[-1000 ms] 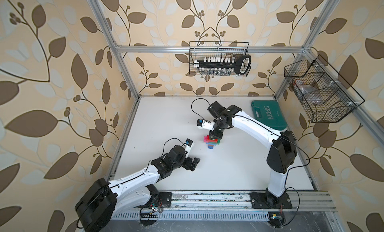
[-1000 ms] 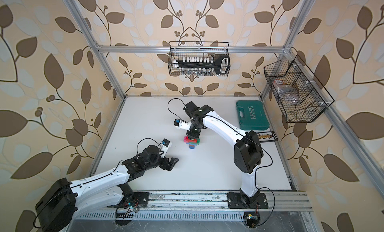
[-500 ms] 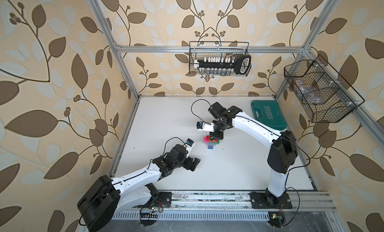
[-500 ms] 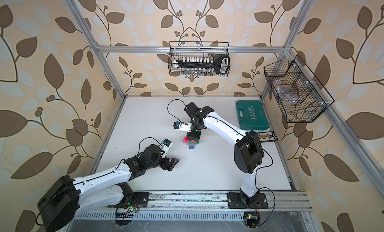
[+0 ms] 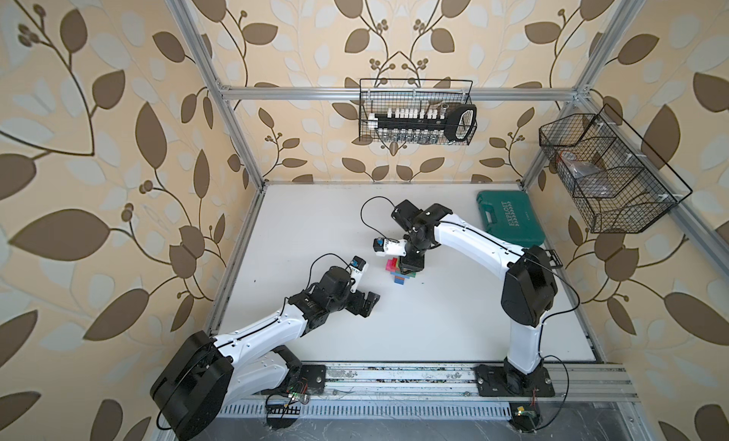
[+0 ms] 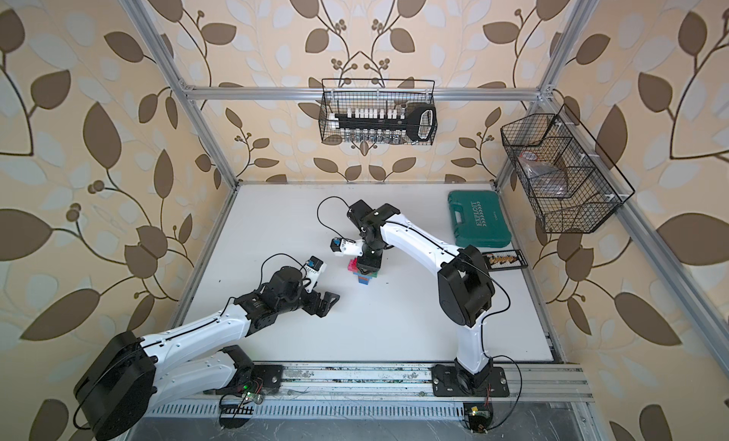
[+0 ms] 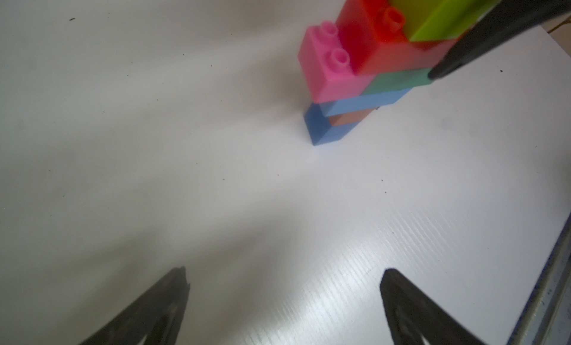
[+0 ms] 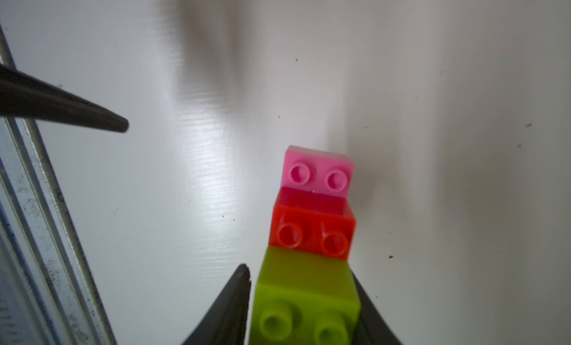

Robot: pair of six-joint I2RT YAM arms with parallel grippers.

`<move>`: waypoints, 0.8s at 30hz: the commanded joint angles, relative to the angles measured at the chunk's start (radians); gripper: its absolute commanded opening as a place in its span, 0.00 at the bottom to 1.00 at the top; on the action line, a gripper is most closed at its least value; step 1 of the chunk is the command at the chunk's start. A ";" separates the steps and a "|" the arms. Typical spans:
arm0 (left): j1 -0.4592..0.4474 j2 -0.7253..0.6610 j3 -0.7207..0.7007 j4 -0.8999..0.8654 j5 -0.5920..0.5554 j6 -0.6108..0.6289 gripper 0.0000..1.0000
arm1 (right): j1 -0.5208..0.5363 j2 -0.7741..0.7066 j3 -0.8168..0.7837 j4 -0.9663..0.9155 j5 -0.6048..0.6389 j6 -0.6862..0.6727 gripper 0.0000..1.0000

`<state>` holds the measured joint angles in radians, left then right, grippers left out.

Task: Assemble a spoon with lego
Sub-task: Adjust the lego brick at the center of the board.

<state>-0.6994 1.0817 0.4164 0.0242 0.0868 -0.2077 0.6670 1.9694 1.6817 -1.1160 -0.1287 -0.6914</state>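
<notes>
1. The spoon (image 5: 401, 272) stands as a stepped brick stack near the middle of the white table (image 5: 434, 332), with blue at the base and the lime brick (image 8: 306, 297) on top.
2. The right gripper (image 5: 410, 263) straddles the lime brick from above. Whether it pinches or stands just clear, I cannot tell.
3. The left gripper (image 7: 285, 271) hovers near the spoon, spread wide and empty.
4. A teal case (image 5: 509, 218) lies well apart, by a back corner.
</notes>
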 commanded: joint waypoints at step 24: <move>0.011 -0.007 0.069 -0.032 0.019 0.031 0.99 | -0.098 0.061 0.171 -0.016 -0.092 0.128 0.68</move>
<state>-0.6991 1.0725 0.4381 -0.0006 0.0879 -0.2043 0.5800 2.0117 1.8057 -1.1355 -0.2001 -0.5869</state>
